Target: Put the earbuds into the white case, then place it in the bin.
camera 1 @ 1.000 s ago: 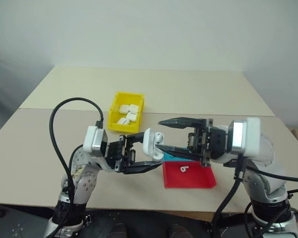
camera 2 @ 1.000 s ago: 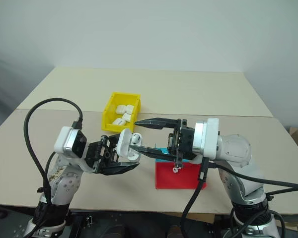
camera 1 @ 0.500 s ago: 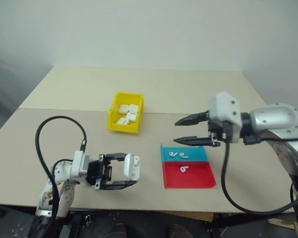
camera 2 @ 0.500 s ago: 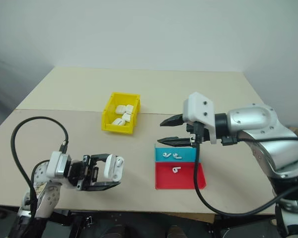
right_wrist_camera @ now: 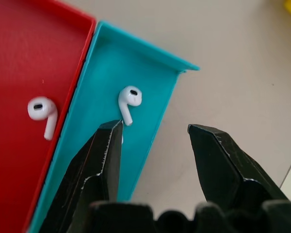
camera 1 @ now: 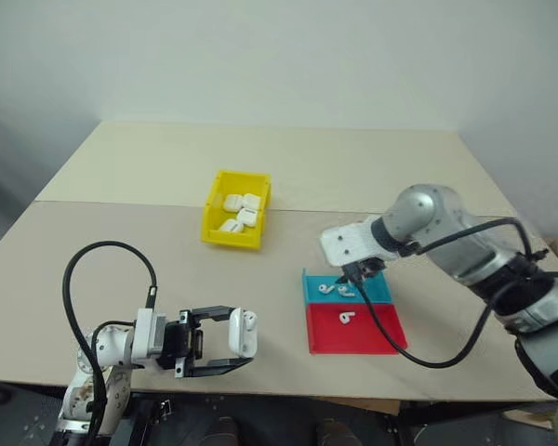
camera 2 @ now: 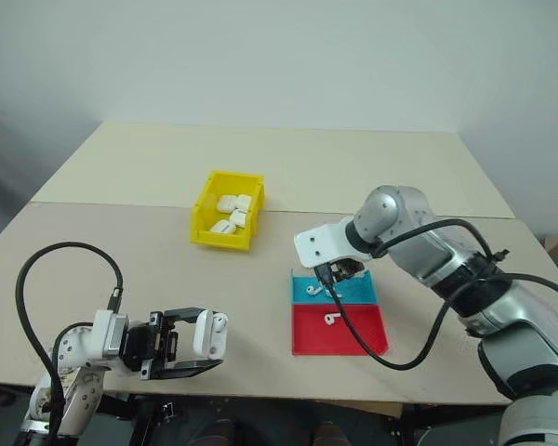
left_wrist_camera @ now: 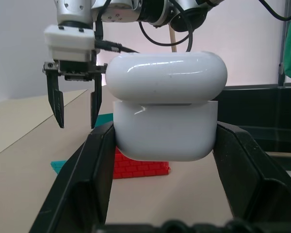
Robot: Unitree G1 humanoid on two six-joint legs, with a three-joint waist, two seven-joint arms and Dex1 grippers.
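Observation:
The white case [left_wrist_camera: 167,104] sits between the two black fingers of my left gripper [camera 1: 241,336], which is shut on it low over the table's near left edge. Its lid is open. My right gripper [right_wrist_camera: 155,131] is open and points down at the blue tray [camera 1: 378,291]. One fingertip [right_wrist_camera: 111,133] hangs over the tray beside an earbud [right_wrist_camera: 129,100], the other over bare table. Two earbuds [camera 1: 328,290] lie in the blue tray. One more earbud [camera 1: 344,318] lies in the red tray [camera 1: 372,332]. The yellow bin [camera 1: 231,238] stands at mid-table.
The bin holds several white cases [camera 1: 237,212]. The blue and red trays lie side by side, right of centre, with the red one nearer the front edge. A black cable [camera 1: 102,269] loops up from my left wrist.
My right gripper pulled away from the case, swung out over the blue tray and tipped to point down. My left gripper sank toward the near left edge with the case.

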